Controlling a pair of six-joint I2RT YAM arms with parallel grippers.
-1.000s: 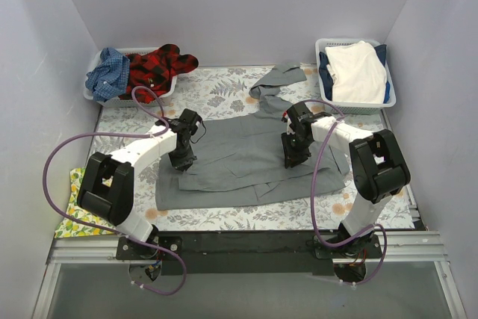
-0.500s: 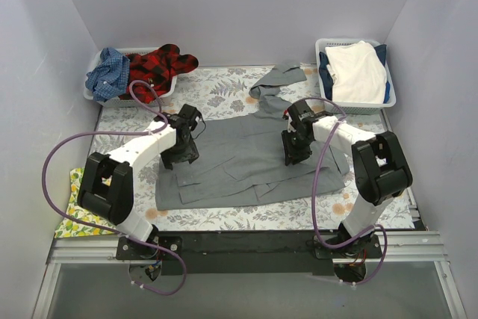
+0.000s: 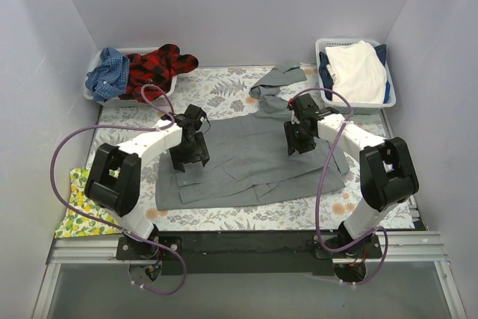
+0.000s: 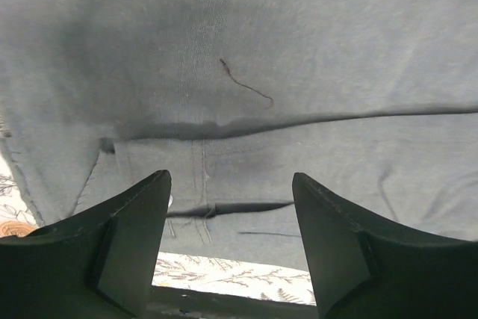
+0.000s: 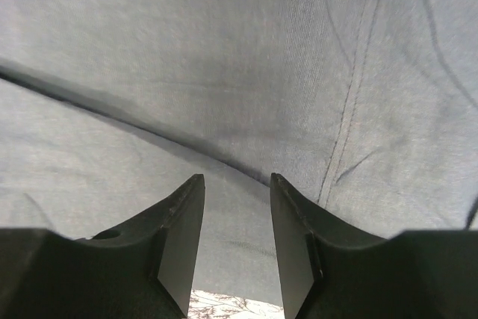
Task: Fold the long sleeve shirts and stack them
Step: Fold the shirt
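Grey shirt runs off the top of 2 wrist views.

soft, even light from above fills the overhead view, without glare; shadows on the grey shirt are faint. the wrist views are dimmer, with soft shade on the cloth; the left gripper's fingers look sharp.

The left fingers and right fingers stand parted, empty.

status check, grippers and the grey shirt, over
Left gripper open, right gripper open, both empty. Grey shirt lying flat beneath them, part-folded. Nothing in the way.
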